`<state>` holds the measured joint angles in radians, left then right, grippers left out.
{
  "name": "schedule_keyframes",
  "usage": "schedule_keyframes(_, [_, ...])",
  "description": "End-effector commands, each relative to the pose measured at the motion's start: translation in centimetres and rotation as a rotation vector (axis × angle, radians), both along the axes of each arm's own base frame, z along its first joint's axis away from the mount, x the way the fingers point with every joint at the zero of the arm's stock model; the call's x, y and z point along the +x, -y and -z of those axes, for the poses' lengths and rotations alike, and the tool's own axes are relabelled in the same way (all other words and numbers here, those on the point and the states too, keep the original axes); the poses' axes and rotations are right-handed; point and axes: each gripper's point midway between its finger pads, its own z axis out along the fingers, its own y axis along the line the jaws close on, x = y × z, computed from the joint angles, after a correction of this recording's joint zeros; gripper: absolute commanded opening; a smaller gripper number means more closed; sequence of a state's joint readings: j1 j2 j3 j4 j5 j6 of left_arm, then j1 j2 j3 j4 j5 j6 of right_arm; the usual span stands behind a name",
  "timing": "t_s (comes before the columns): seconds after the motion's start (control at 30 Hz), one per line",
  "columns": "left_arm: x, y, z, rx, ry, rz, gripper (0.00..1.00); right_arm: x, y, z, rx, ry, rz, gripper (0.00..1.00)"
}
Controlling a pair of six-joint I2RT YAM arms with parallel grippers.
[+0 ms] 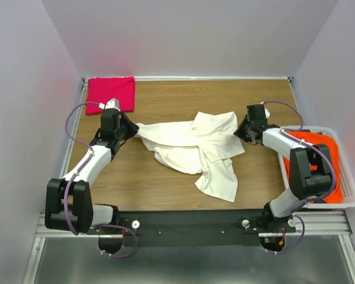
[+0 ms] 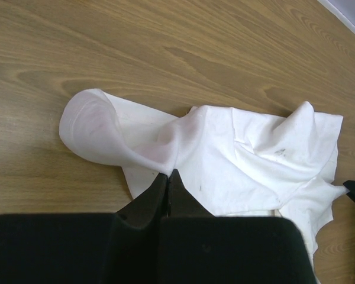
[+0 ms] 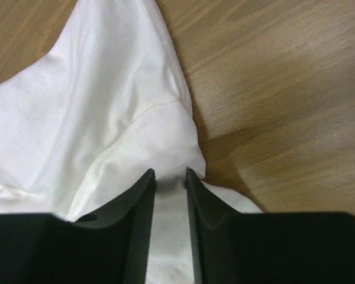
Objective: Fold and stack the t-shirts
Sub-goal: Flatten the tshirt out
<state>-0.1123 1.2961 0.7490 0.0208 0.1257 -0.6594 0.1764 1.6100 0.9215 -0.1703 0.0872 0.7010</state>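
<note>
Okay, left gripper (image 2: pixel 167 173) first: its jaws are pressed tight together on a pinch of the cream-white t-shirt (image 1: pixel 195 148), right at the shirt's left end. The cloth beside the pinch curls into a rounded, open loop held up off the table (image 1: pixel 183 100).

Over to the right gripper (image 3: pixel 170 173): its jaws stand partly apart, straddling a raised ridge of the same shirt at its right edge. Cloth fills the gap at the tips and touches both of them, but whether they actually bite on it, I cannot tell.

Writing? A couple of small dark marks sit on the white cloth in the left wrist view, too small to read.

Moving outward, the cream-white shirt lies crumpled and spread across the middle of the table between the two arms, with one flap trailing toward the near edge. Up in the far left corner, the magenta-pink t-shirt (image 1: pixel 110 93) lies folded flat into a neat rectangle, apart from the white one; the left arm's wrist overlaps its near edge in the top view. At the table's right edge, the orange-red t-shirt (image 1: pixel 322 142) sits heaped in the white laundry basket (image 1: pixel 350 177). The right arm crosses in front of it, hiding part of the cloth.
</note>
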Motion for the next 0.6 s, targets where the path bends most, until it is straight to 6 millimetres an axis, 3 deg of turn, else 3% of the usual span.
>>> schedule_keyframes(0.0, [-0.1, 0.1, -0.9, -0.008, 0.039, 0.014, 0.00, -0.1, -0.7, 0.3, 0.039, 0.005, -0.012, 0.31])
schedule_keyframes(0.13, [-0.2, 0.1, -0.9, -0.009, 0.037, 0.015, 0.00, -0.3, -0.8, -0.8, 0.045, 0.030, -0.025, 0.05])
schedule_keyframes(0.17, [-0.2, 0.1, -0.9, -0.009, 0.037, 0.015, 0.00, -0.3, -0.8, -0.8, 0.045, 0.030, -0.025, 0.05])
schedule_keyframes(0.2, [-0.3, 0.1, -0.9, -0.008, 0.034, 0.017, 0.00, -0.3, -0.9, -1.8, 0.049, 0.052, -0.032, 0.00])
schedule_keyframes(0.3, [-0.6, 0.0, -1.1, 0.001, 0.032, 0.017, 0.00, -0.6, -0.5, -4.0, 0.037, 0.080, -0.026, 0.00])
schedule_keyframes(0.33, [-0.7, -0.1, -1.3, 0.006, 0.034, 0.015, 0.00, -0.1, -0.2, -6.8, 0.030, 0.143, -0.019, 0.00])
schedule_keyframes(0.4, [-0.9, -0.4, -1.7, 0.020, 0.032, 0.006, 0.00, -0.5, 0.3, -9.0, 0.013, 0.167, -0.010, 0.00])
schedule_keyframes(0.43, [-1.0, -0.6, -1.7, 0.029, 0.029, 0.001, 0.00, -0.2, 0.6, -11.9, 0.002, 0.231, -0.004, 0.00])
schedule_keyframes(0.53, [-1.4, -1.1, -2.4, 0.069, 0.021, -0.003, 0.00, -0.9, 1.4, -15.5, -0.026, 0.280, 0.007, 0.01])
schedule_keyframes(0.57, [-1.5, -1.4, -2.7, 0.087, 0.030, -0.008, 0.00, -1.0, 1.4, -18.1, -0.022, 0.334, 0.007, 0.00])
